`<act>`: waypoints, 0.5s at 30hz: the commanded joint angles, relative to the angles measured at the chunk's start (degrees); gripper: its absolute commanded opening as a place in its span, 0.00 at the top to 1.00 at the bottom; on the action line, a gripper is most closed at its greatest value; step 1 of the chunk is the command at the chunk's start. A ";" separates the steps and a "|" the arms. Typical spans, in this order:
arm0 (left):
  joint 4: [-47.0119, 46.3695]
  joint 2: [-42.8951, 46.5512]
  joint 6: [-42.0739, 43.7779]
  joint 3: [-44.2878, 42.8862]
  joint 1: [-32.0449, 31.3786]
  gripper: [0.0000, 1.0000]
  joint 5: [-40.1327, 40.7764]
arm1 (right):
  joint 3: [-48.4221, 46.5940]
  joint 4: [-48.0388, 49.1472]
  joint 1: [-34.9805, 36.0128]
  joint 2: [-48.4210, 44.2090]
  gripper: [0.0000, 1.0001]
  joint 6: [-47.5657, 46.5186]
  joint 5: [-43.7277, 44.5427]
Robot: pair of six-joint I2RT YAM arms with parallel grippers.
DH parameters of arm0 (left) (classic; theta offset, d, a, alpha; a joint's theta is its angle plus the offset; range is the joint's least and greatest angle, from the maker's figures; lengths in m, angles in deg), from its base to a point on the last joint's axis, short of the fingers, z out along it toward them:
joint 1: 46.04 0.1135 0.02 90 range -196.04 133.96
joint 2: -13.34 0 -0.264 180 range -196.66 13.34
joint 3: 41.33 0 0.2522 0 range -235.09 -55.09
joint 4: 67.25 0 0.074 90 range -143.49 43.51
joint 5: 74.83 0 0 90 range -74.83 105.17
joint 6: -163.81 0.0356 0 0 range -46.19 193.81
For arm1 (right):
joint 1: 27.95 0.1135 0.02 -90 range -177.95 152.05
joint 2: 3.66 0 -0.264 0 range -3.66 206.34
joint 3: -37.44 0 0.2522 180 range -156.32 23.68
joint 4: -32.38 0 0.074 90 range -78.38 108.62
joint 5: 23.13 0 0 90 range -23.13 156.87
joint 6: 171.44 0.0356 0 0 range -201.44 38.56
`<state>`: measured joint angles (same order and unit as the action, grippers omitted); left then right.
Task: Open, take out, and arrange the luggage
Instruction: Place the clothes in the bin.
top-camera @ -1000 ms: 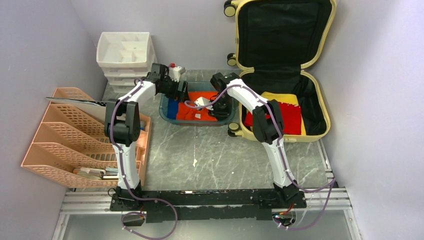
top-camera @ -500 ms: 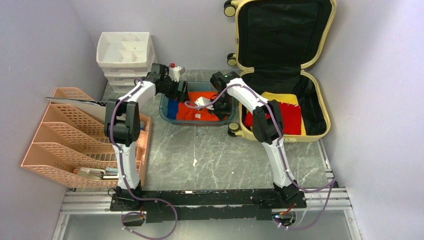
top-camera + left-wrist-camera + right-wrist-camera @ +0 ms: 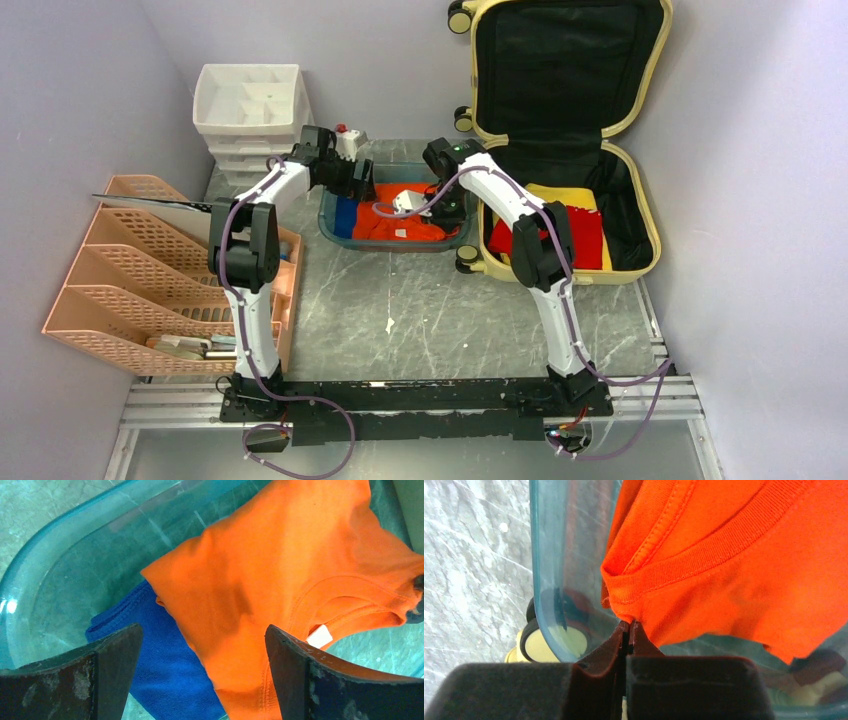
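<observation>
From my station I saw the luggage (image 3: 565, 90) at the back right of the table, lying open with its lid propped upright against the rear wall. A red garment (image 3: 588, 238) and a yellow one (image 3: 560, 193) lay folded in its lower half. Its front wheel (image 3: 467, 260) sat just beside the teal tray (image 3: 55, 560).

My left gripper (image 3: 202, 632) hung over that tray with its jaws spread wide and nothing between them. Below it lay a blue cloth (image 3: 165, 680), partly covered by the orange shirt (image 3: 280, 565).

My right gripper (image 3: 629, 627) was at the tray's other end, jaws pressed fully together. The hem of the orange shirt was caught at the very tips, and the fabric drew to a point there.
</observation>
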<state>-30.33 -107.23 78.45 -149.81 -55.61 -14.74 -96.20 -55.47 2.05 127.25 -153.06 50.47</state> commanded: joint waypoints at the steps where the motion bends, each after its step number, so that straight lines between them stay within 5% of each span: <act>1: -1.41 2.59 -1.38 0.75 0.77 0.03 2.67 | -0.42 -0.55 -0.59 -3.95 1.00 -0.39 3.00; 15: -2.35 1.47 2.59 1.35 -2.92 0.03 14.95 | -2.61 -4.14 -0.59 -1.89 0.96 -0.33 4.84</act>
<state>-32.16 -107.23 79.15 -149.77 -57.35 -6.02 -96.15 -56.47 1.72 126.38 -153.04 54.38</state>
